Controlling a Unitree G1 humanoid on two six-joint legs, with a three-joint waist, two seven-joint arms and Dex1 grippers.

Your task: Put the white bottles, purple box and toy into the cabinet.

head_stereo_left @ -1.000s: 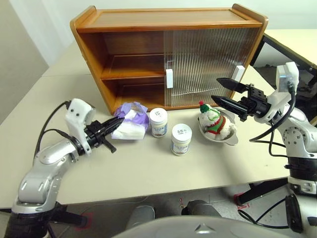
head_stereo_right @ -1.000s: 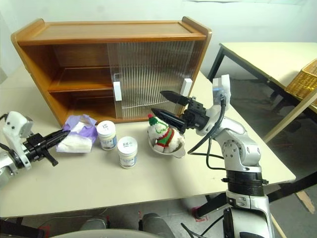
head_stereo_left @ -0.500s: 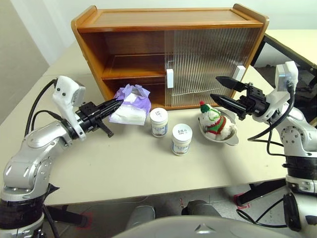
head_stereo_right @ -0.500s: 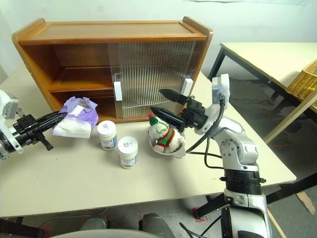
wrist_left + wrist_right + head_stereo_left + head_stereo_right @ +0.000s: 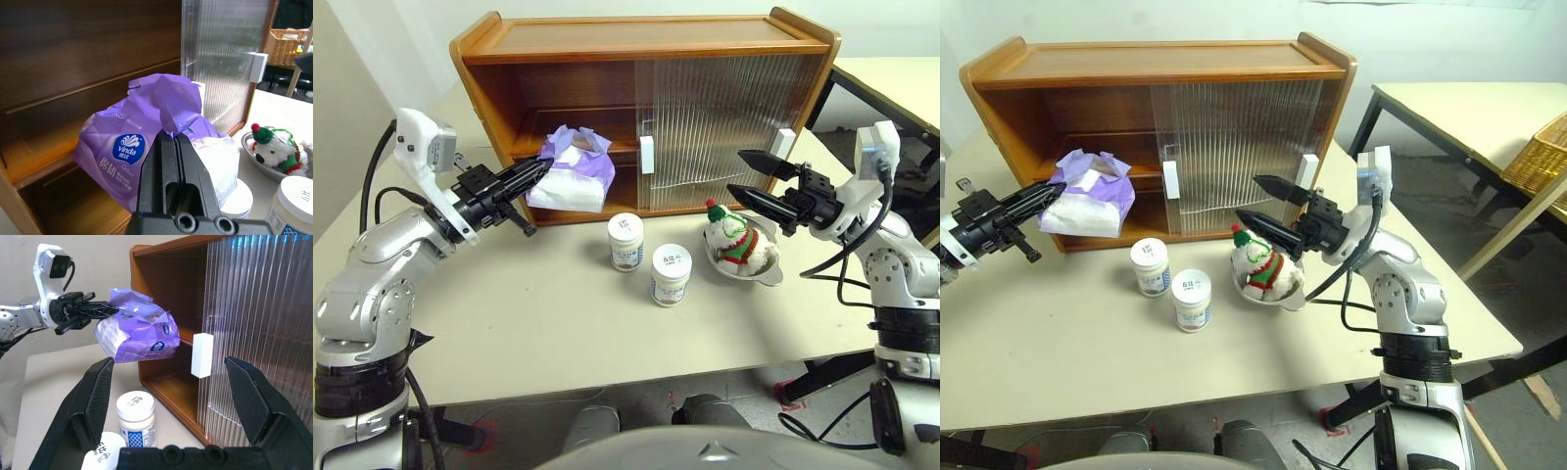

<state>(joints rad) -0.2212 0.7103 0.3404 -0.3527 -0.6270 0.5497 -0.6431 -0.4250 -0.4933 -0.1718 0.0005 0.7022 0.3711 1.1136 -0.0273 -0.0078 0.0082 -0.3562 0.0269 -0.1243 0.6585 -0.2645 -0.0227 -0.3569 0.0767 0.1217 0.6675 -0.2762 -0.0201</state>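
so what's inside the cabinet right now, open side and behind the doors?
The cabinet's open left half shows two bare wooden shelves. The purple box hangs in front of that opening, pinched by the left gripper. Behind the ribbed doors nothing can be made out.

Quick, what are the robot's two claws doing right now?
Left gripper: shut on the purple box, held up off the table.
Right gripper: open, holding nothing.

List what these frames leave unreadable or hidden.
- Inside of the brown wooden cabinet behind its ribbed translucent sliding doors: head views, blurred by the ribbing.
- Blue-printed labels on the two squat white plastic jars: too small.
- Shallow silver metal bowl: mostly covered by the fluffy white plush toy.
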